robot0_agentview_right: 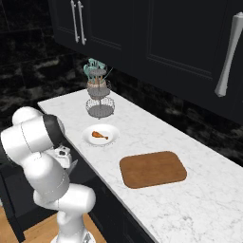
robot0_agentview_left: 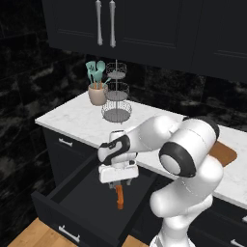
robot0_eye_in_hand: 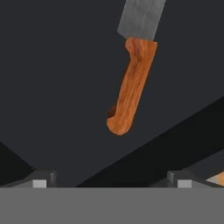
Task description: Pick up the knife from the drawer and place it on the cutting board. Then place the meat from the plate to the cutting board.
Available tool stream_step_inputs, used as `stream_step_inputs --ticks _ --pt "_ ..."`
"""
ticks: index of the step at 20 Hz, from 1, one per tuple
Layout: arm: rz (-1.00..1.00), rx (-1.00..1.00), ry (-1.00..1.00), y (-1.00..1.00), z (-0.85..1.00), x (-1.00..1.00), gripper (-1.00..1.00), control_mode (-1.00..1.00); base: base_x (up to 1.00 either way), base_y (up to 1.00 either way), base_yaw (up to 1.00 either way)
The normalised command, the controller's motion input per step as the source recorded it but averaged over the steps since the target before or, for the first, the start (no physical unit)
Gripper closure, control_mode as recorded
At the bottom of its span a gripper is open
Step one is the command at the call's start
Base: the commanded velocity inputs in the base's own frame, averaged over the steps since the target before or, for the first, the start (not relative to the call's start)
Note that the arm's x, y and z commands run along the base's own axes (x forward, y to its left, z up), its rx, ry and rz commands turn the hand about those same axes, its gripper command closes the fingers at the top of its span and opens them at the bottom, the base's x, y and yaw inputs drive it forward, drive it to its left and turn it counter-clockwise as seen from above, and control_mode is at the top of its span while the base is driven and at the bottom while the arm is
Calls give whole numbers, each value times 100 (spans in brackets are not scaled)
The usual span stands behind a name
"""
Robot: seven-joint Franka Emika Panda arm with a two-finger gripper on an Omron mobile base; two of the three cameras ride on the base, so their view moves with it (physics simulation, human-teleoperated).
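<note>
Orange-handled knife (robot0_eye_in_hand: pixel 130 87) — under spread end effector (robot0_eye_in_hand: pixel 111 179)

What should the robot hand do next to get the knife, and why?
Probably lower straight down over the handle. The end effector hangs open above the knife, which lies flat in the open drawer, not yet touched.

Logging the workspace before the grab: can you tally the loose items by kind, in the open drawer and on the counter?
Knife, in the open drawer: 1
Cutting board: 1
Plate: 1
Meat, on the plate: 1
Wire stand: 1
Utensil pot: 1
Teal spatulas in the pot: 2, maybe more
Total: 8
</note>
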Motion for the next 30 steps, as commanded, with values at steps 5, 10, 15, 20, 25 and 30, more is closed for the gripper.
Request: stream_step_inputs --ticks 5,10,15,20,25,30 --pt "0 -4 4 -2 -22 18 -100 -100 0 0 0" --pt "0 -3 3 0 -30 24 -100 -100 0 0 0" --pt "0 -5 1 0 -34 27 -100 -100 0 0 0" --pt "0 -4 0 0 -40 16 -100 -100 0 0 0" --pt "0 -3 0 0 -35 15 -100 -100 0 0 0" --pt "0 -2 0 0 -32 5 -100 -100 0 0 0"
